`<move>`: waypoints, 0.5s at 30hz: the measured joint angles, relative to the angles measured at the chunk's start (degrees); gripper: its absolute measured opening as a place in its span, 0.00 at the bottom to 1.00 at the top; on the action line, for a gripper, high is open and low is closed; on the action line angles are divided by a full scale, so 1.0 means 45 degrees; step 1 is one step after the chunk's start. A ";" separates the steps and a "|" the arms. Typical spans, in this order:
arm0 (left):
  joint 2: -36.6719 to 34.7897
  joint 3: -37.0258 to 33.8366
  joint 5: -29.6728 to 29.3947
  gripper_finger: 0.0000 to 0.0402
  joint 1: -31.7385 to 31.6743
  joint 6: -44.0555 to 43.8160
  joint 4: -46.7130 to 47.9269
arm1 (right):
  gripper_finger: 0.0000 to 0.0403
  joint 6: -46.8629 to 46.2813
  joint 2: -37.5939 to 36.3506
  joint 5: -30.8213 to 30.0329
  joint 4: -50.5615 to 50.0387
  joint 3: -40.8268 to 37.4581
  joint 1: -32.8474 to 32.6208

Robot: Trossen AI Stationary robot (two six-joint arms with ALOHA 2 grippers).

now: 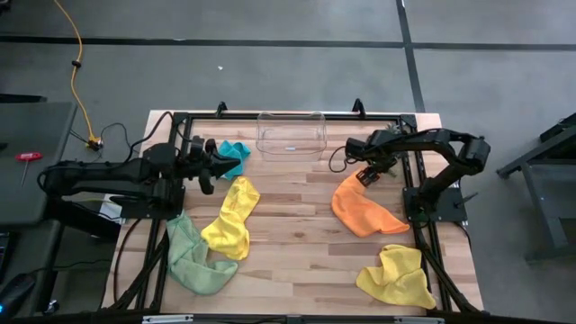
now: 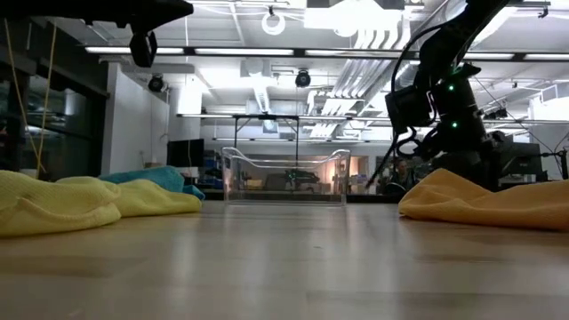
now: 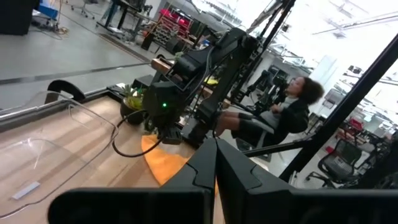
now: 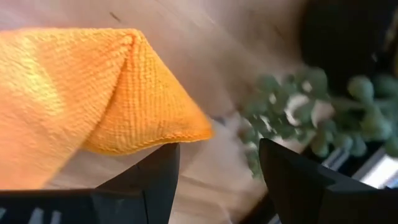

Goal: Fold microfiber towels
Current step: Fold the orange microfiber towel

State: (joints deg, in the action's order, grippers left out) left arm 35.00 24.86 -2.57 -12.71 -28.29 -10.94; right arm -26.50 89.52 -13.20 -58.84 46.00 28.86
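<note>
Just in front of your spread right gripper (image 4: 217,171), the orange towel (image 4: 93,93) looks soft and floppy; pinch its corner.

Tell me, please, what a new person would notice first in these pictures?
Probably the bright cloths scattered on the wooden table: the orange towel at the right, a yellow towel left of centre with the light green towel beside it, and another yellow towel at the near right. The right claw hangs open at the orange towel's far corner. A clear plastic bin stands at the far edge.
</note>
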 joint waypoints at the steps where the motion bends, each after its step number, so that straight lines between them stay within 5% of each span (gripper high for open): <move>1: 0.0001 0.0000 0.0000 0.00 0.0000 -0.0001 0.0003 | 0.53 0.0001 0.0000 0.0085 0.0178 0.0000 0.0000; 15: -0.0004 0.0000 0.0005 0.00 0.0000 -0.0098 0.0005 | 0.53 -0.0104 0.0000 0.0940 0.1768 0.0000 -0.0369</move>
State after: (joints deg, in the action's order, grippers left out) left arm 34.98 24.86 -2.55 -12.71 -28.73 -10.92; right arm -26.97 89.52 -8.97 -50.89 46.00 27.20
